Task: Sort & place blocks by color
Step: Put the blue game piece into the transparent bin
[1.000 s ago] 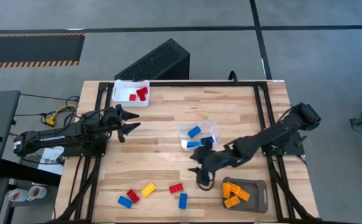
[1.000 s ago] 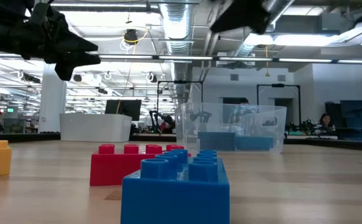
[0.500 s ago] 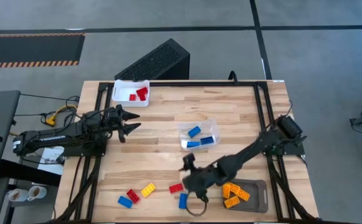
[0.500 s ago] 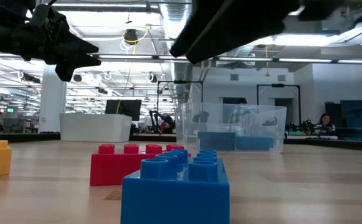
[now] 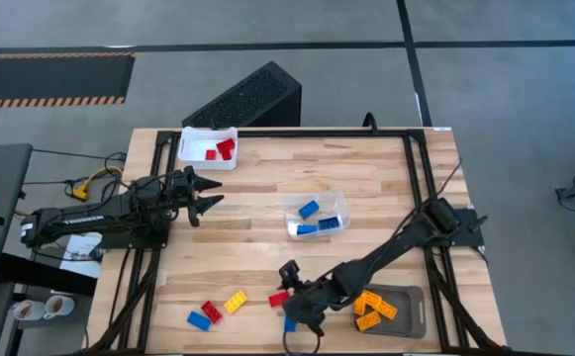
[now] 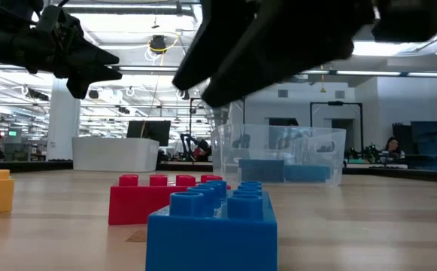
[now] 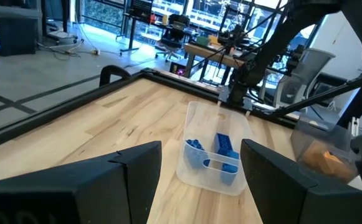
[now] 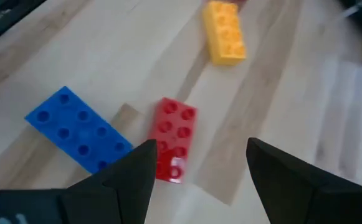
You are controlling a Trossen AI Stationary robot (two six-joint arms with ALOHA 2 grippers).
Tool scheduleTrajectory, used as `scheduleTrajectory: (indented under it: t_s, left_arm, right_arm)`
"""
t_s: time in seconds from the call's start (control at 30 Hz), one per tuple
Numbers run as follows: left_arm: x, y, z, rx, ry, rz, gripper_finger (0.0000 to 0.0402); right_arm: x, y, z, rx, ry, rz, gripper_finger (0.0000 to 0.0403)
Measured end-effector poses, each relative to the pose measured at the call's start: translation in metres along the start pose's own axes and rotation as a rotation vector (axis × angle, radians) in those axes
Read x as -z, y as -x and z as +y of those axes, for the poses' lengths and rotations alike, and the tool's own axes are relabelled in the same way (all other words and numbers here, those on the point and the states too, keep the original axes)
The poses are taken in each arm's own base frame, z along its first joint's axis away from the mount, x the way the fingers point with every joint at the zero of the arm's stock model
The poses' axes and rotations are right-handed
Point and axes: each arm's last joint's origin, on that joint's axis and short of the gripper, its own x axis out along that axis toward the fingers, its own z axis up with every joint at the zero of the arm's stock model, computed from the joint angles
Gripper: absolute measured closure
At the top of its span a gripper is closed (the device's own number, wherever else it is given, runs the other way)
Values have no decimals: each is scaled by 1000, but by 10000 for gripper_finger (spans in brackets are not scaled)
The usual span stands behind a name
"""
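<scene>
My right gripper (image 5: 291, 299) hangs open over the near middle of the table, above a red block (image 5: 278, 298) and a blue block (image 5: 289, 322). In the right wrist view the open right gripper (image 8: 199, 171) points down at the red block (image 8: 172, 140), with the blue block (image 8: 78, 128) beside it and a yellow block (image 8: 225, 31) farther off. All three lie flat on the wood, studs up. My left gripper (image 5: 204, 198) waits open above the table's left side, touching nothing.
A white tray (image 5: 190, 145) with red blocks sits at the far left. A clear tray (image 5: 335, 201) with blue blocks is mid-table, and a grey tray (image 5: 412, 295) with orange blocks is near right. Red (image 5: 211, 311), blue (image 5: 199, 320) and yellow (image 5: 235, 303) blocks lie near left.
My right arm has reached out from beside the clear tray toward the table's near edge and left, coming down over the red and blue blocks. No block has moved.
</scene>
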Motion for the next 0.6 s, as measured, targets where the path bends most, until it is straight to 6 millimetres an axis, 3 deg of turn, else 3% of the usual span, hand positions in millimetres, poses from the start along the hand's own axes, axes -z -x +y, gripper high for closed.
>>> scheduleTrajectory:
  t_s: [0.37, 0.6]
  left_arm:
    - [0, 0, 0, 0, -6, 1, 196]
    - [0, 0, 0, 0, -6, 1, 196]
  right_arm:
    - [-13, -22, -6, -52, -198, -20, 133]
    - [-18, -22, -18, -124, -321, -6, 133]
